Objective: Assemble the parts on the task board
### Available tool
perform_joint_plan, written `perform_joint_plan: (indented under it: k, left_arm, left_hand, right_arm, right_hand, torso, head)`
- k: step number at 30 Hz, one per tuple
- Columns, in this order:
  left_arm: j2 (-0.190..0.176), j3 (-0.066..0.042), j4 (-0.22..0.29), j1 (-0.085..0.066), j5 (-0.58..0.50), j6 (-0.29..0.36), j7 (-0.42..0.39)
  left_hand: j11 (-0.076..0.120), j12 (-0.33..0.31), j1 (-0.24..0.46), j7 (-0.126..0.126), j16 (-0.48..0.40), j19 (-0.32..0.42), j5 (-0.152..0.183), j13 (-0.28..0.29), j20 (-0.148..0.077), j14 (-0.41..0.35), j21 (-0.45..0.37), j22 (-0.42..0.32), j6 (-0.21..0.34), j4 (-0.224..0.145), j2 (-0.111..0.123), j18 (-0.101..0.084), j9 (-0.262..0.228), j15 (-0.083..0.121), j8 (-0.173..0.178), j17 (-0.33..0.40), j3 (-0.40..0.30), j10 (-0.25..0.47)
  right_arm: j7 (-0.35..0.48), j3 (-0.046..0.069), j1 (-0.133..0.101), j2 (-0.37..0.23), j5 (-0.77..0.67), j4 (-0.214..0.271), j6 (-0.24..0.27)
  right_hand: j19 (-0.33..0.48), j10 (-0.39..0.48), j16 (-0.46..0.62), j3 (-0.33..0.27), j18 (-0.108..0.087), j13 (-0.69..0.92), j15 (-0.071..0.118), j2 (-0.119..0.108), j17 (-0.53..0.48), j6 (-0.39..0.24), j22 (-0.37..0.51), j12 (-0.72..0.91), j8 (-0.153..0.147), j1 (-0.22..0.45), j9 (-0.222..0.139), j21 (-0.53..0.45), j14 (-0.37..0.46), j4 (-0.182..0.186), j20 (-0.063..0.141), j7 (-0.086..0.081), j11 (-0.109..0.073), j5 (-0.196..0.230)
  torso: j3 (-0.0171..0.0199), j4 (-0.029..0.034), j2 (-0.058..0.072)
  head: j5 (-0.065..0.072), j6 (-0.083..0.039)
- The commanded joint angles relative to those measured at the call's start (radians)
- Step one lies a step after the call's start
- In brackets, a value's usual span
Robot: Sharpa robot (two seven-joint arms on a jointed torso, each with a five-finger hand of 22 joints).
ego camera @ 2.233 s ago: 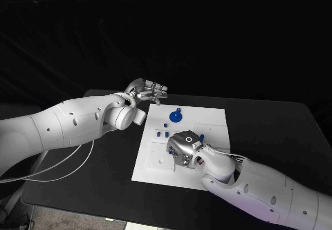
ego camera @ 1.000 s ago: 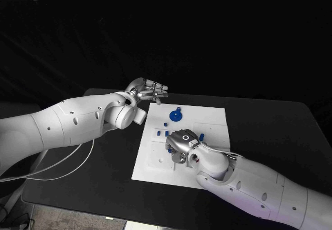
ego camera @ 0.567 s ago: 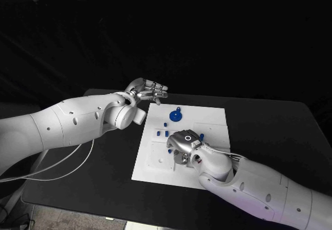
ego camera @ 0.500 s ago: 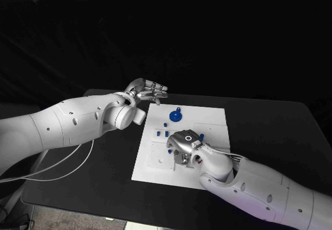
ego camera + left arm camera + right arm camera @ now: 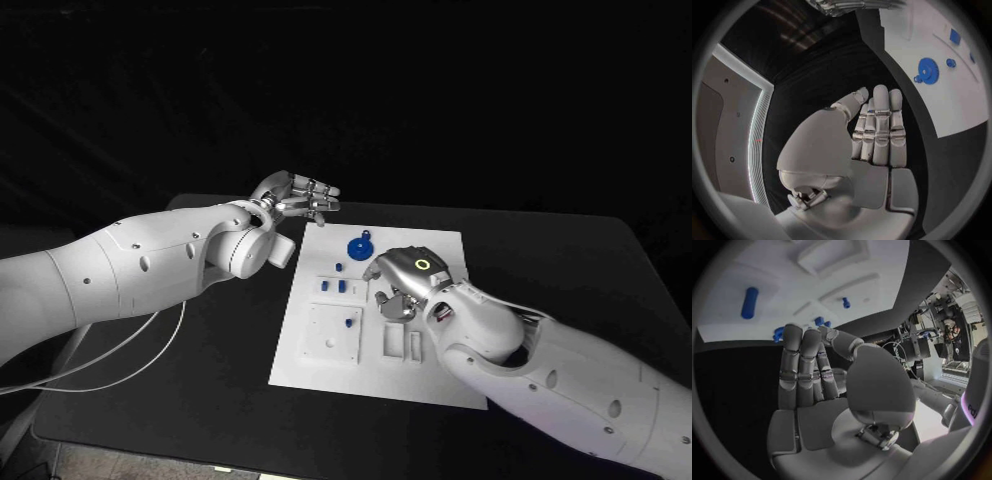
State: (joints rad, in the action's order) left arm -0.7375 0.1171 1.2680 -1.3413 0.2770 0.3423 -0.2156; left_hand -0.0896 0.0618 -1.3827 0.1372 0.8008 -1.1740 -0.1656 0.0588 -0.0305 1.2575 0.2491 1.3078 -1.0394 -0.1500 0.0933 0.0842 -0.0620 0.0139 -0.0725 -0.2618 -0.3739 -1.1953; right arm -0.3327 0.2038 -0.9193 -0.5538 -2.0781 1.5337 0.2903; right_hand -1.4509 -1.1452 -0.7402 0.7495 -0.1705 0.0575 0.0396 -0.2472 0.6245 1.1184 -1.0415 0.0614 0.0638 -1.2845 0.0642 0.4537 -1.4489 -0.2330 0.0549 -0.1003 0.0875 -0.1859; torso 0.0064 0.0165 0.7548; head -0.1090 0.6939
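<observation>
The white task board (image 5: 378, 380) lies mid-tabletop (image 5: 577, 270). On it sit a blue gear (image 5: 359, 244) near its far edge and small blue parts (image 5: 333, 286) further in. The right robot hand (image 5: 405, 283) hovers over the board's right half — fingers straight, holding nothing. The left robot hand (image 5: 299, 196) hangs beyond the far-left corner — also empty, fingers extended.

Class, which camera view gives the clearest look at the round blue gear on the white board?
The left wrist view: the blue gear lies unobstructed on the task board, its toothed rim visible. The head view shows it smaller, just beyond the right robot hand. In the right wrist view I cannot pick it out for certain.
</observation>
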Motion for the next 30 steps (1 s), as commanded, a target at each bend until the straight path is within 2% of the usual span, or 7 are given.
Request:
perform_joint_plan:
  k: [1,5,7,11,12,19,30]
  left_arm:
    - [-0.006,-0.001,0.009,-0.001,-0.005,-0.011,-0.008]
    - [-0.011,-0.001,0.013,-0.001,-0.005,-0.009,-0.011]
    - [-0.013,-0.001,0.014,-0.001,-0.005,-0.009,-0.012]
    - [-0.014,0.000,0.015,-0.001,-0.005,-0.010,-0.012]
    - [-0.014,0.000,0.015,-0.001,-0.005,-0.010,-0.012]
    - [-0.013,0.000,0.013,-0.001,-0.005,-0.012,-0.012]
    - [-0.011,0.000,0.011,-0.001,-0.005,-0.012,-0.012]
  left_hand:
    - [0.001,-0.004,0.001,0.001,-0.006,-0.008,0.000,0.000,0.001,0.003,-0.004,0.021,-0.006,0.000,-0.004,0.020,-0.001,-0.004,0.005,-0.001,0.005,0.008]
    - [0.001,-0.004,0.001,0.001,-0.006,-0.008,0.000,0.000,0.001,0.003,-0.004,0.021,-0.006,0.000,-0.004,0.020,-0.001,-0.004,0.005,-0.001,0.005,0.008]
    - [0.001,-0.004,0.001,0.001,-0.006,-0.008,0.000,0.000,0.001,0.003,-0.004,0.021,-0.006,0.000,-0.004,0.020,-0.001,-0.004,0.005,-0.001,0.005,0.008]
    - [0.001,-0.004,0.001,0.001,-0.006,-0.008,0.000,0.000,0.001,0.003,-0.004,0.021,-0.006,0.000,-0.004,0.020,-0.001,-0.004,0.005,-0.001,0.005,0.008]
    - [0.001,-0.004,0.001,0.001,-0.006,-0.008,0.000,0.000,0.001,0.003,-0.004,0.021,-0.006,0.000,-0.004,0.020,-0.001,-0.004,0.005,-0.001,0.005,0.008]
    - [0.001,-0.004,0.001,0.001,-0.006,-0.008,0.000,0.000,0.001,0.003,-0.004,0.021,-0.006,0.000,-0.004,0.020,-0.001,-0.004,0.005,-0.001,0.005,0.008]
    - [0.001,-0.004,0.001,0.001,-0.006,-0.008,0.000,0.000,0.001,0.003,-0.004,0.021,-0.006,0.000,-0.004,0.020,-0.001,-0.004,0.005,-0.001,0.005,0.008]
  right_arm:
    - [-0.014,0.028,0.000,-0.042,0.048,0.019,-0.054]
    - [-0.013,0.062,-0.001,-0.089,0.074,0.027,-0.081]
    - [-0.010,0.070,-0.001,-0.105,0.085,0.023,-0.091]
    - [-0.001,0.078,-0.001,-0.119,0.100,0.002,-0.112]
    - [0.001,0.079,-0.001,-0.119,0.104,-0.004,-0.118]
    - [0.010,0.080,-0.001,-0.105,0.122,-0.046,-0.169]
    - [0.025,0.064,-0.001,-0.072,0.132,-0.084,-0.190]
  right_hand:
    - [-0.015,0.001,-0.007,-0.051,0.001,0.001,-0.009,0.000,-0.001,-0.004,0.020,-0.004,-0.002,0.016,-0.002,-0.026,0.000,0.023,-0.004,0.006,-0.004,0.017]
    - [-0.030,0.007,-0.006,-0.146,0.009,0.002,-0.010,0.000,-0.006,-0.007,0.050,-0.003,-0.001,0.025,-0.001,-0.059,-0.002,0.058,-0.008,0.013,-0.004,0.091]
    - [-0.049,0.012,-0.004,-0.234,0.014,0.002,-0.011,0.012,-0.012,-0.012,0.081,-0.003,-0.002,0.000,-0.002,-0.090,-0.004,0.086,-0.007,0.015,-0.004,0.108]
    - [-0.051,0.028,-0.003,-0.296,0.017,0.002,-0.013,0.009,-0.014,-0.022,0.090,-0.003,-0.002,0.000,-0.002,-0.099,-0.003,0.105,-0.007,0.022,-0.002,0.137]
    - [-0.053,0.035,-0.002,-0.348,0.019,0.004,-0.013,0.021,-0.014,-0.030,0.097,0.003,0.001,-0.023,-0.001,-0.103,-0.004,0.113,-0.006,0.025,-0.002,0.137]
    - [-0.053,0.046,0.001,-0.397,0.021,0.002,-0.014,0.030,-0.011,-0.038,0.107,-0.003,-0.001,-0.034,-0.002,-0.105,-0.003,0.143,-0.005,0.029,0.001,0.139]
    - [-0.055,0.017,0.001,-0.387,0.023,0.002,-0.014,0.043,-0.008,-0.037,0.111,-0.003,-0.002,-0.041,-0.002,-0.098,-0.006,0.143,-0.005,0.024,-0.005,0.138]
  torso:
    - [-0.0003,-0.0026,0.000]
    - [0.0000,-0.0063,-0.001]
    - [0.0006,-0.0076,-0.002]
    - [0.0021,-0.0062,-0.002]
    - [0.0017,-0.0052,-0.001]
    - [0.0008,-0.0022,-0.001]
    - [-0.0008,-0.0019,0.000]
  head:
    - [0.007,-0.006]
    - [0.007,-0.008]
    - [0.005,-0.008]
    - [0.007,-0.009]
    - [0.007,-0.010]
    - [0.011,-0.010]
    - [0.008,-0.003]
